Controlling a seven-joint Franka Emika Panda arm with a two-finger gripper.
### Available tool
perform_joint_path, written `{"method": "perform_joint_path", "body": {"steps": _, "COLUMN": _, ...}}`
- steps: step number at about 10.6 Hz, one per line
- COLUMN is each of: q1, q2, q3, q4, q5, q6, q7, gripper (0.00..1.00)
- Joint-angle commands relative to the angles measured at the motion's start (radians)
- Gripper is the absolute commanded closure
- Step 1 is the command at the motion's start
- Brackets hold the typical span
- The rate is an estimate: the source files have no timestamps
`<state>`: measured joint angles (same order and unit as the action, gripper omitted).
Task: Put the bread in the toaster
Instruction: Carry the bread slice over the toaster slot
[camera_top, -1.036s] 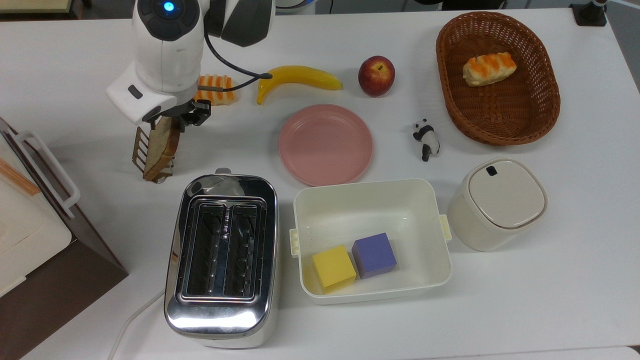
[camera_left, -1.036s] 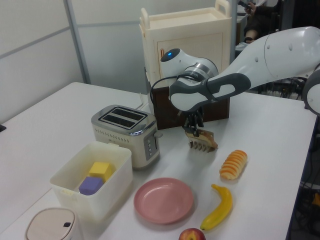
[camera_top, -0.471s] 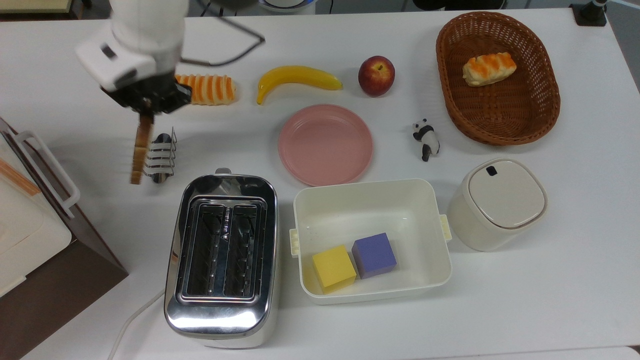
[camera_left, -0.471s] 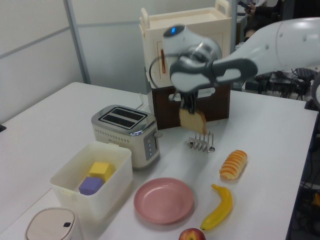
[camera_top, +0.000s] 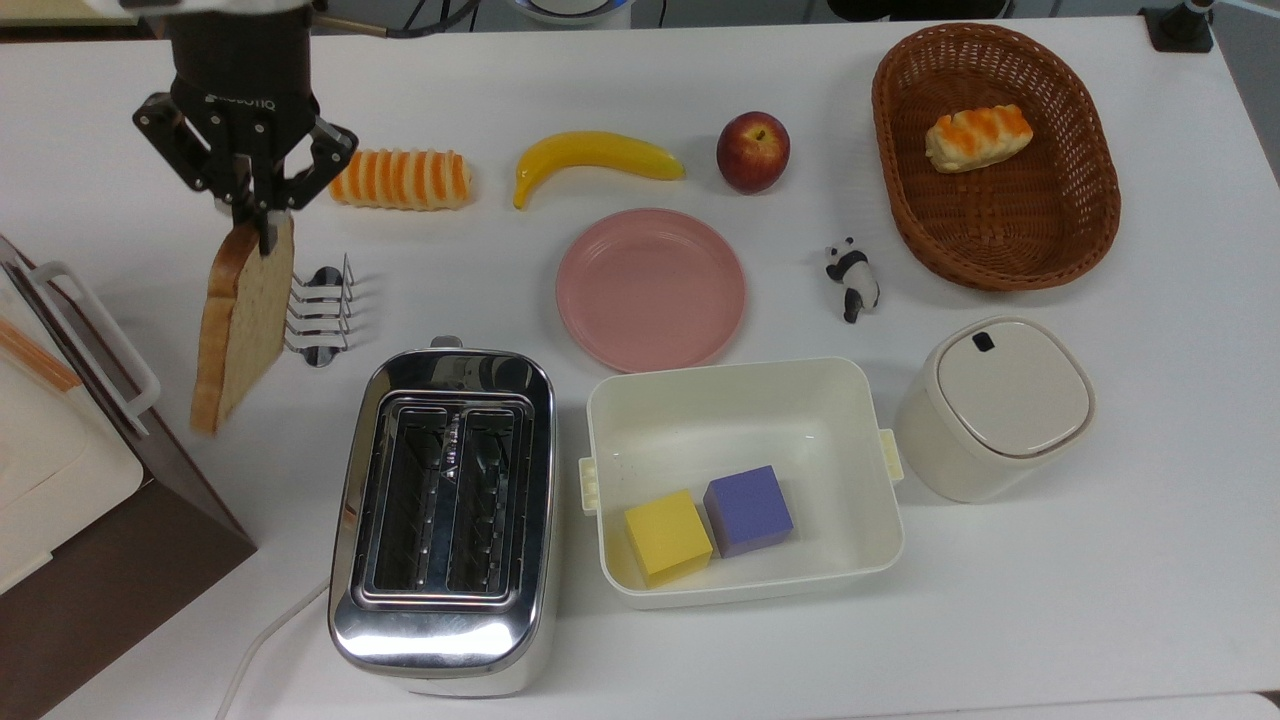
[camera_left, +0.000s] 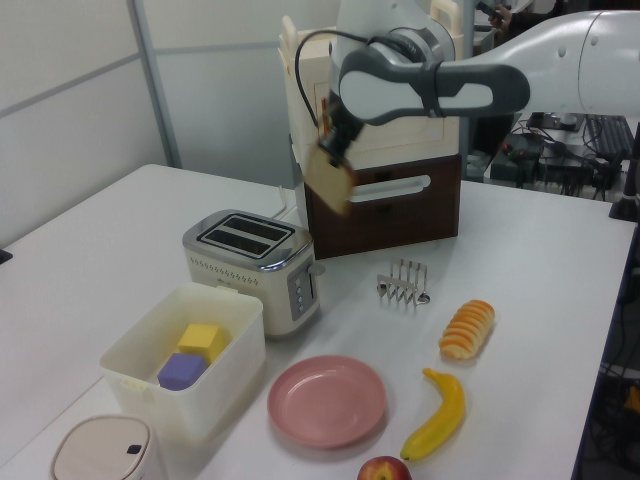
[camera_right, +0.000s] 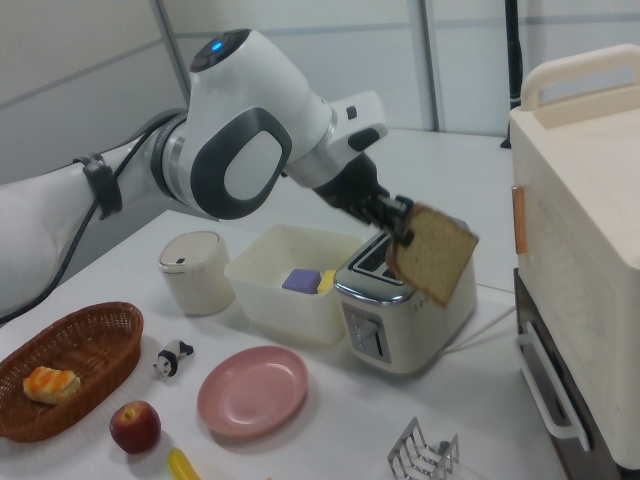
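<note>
My gripper (camera_top: 262, 222) (camera_left: 328, 146) (camera_right: 403, 222) is shut on the top edge of the bread (camera_top: 237, 322) (camera_left: 331, 184) (camera_right: 433, 254), a brown speckled slice hanging tilted in the air. In the top view the slice hangs left of the wire toast rack (camera_top: 322, 312) and up-left of the toaster (camera_top: 445, 510). The chrome toaster (camera_left: 255, 264) (camera_right: 405, 305) stands on the table with both slots empty, lower than the slice.
A brown-and-cream cabinet (camera_top: 60, 480) (camera_left: 385, 140) stands close to the bread. Also on the table: a striped roll (camera_top: 402, 179), banana (camera_top: 592, 158), apple (camera_top: 752, 151), pink plate (camera_top: 650, 288), panda figure (camera_top: 852, 278), wicker basket (camera_top: 905, 210), white bin with cubes (camera_top: 742, 400), lidded canister (camera_top: 995, 408).
The gripper lifted the bread out of the toast rack and rose with it, drifting toward the top view's left. The slice has turned from edge-on to showing its face.
</note>
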<state>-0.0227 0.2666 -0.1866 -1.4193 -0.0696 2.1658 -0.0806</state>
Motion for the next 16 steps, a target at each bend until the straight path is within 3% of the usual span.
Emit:
{"method": "perform_joint_path", "body": {"steps": 1, "q1": 0.017, "q2": 0.048, "q3": -0.007, "q4": 0.010, "q5": 0.073, "q6": 0.218, "q7": 0.204, "gripper": 1.00}}
{"method": "perform_joint_path", "body": {"steps": 3, "q1": 0.024, "q2": 0.071, "q3": 0.004, "q4": 0.008, "q5": 0.080, "q6": 0.291, "q7": 0.280, "gripper": 1.00}}
{"method": "perform_joint_path", "body": {"steps": 7, "q1": 0.076, "q2": 0.108, "q3": 0.027, "q4": 0.002, "q5": 0.126, "q6": 0.293, "q7": 0.285, "gripper": 1.00}}
{"method": "perform_joint_path", "body": {"steps": 16, "q1": 0.101, "q2": 0.094, "q3": 0.038, "q4": 0.004, "q5": 0.120, "q6": 0.286, "q7": 0.300, "gripper": 1.00}}
